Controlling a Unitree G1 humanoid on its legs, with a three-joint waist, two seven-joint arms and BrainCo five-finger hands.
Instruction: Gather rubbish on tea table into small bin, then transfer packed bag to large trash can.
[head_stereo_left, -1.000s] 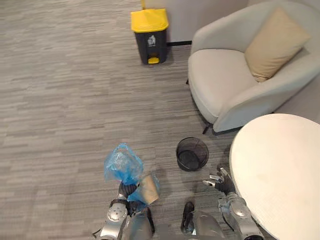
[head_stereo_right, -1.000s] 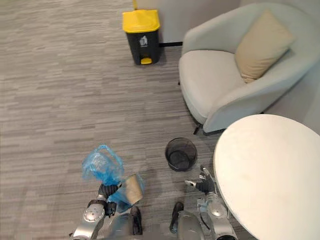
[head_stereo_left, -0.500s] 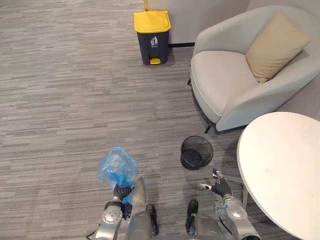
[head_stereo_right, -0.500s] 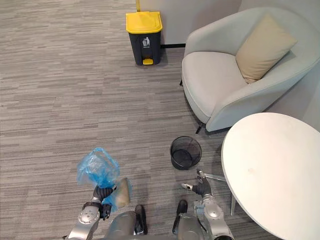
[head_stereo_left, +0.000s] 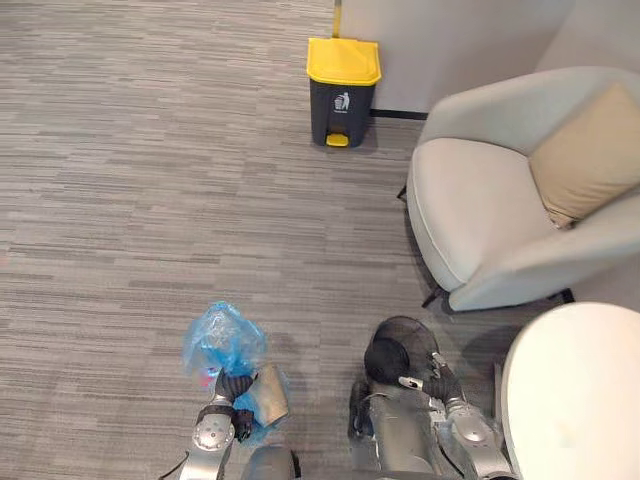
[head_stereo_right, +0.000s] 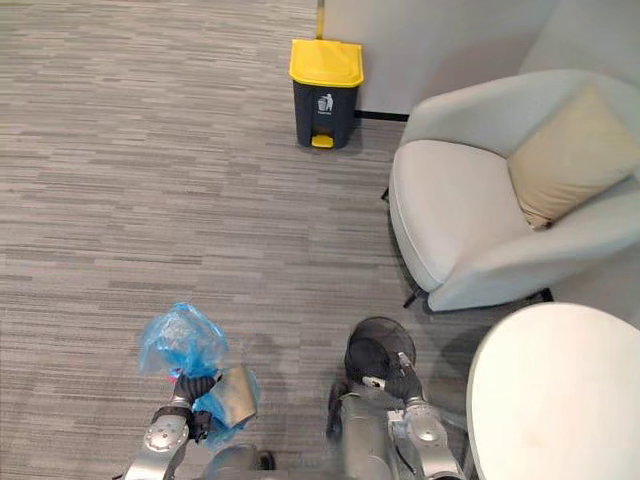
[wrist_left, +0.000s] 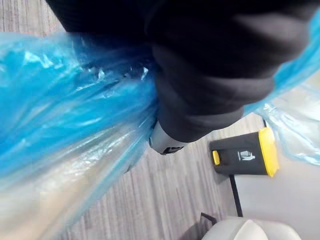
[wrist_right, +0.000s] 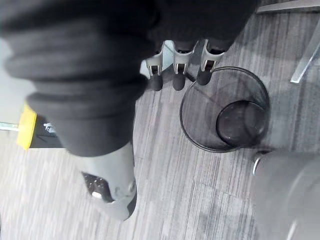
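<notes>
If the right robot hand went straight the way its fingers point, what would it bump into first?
Probably the black mesh bin. The right robot hand has straight fingers that aim at the bin's near rim, though the gap between them is hard to judge.

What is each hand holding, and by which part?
Left hand grips the blue bag at its bunched neck; right hand holds nothing, by the mesh bin.
</notes>
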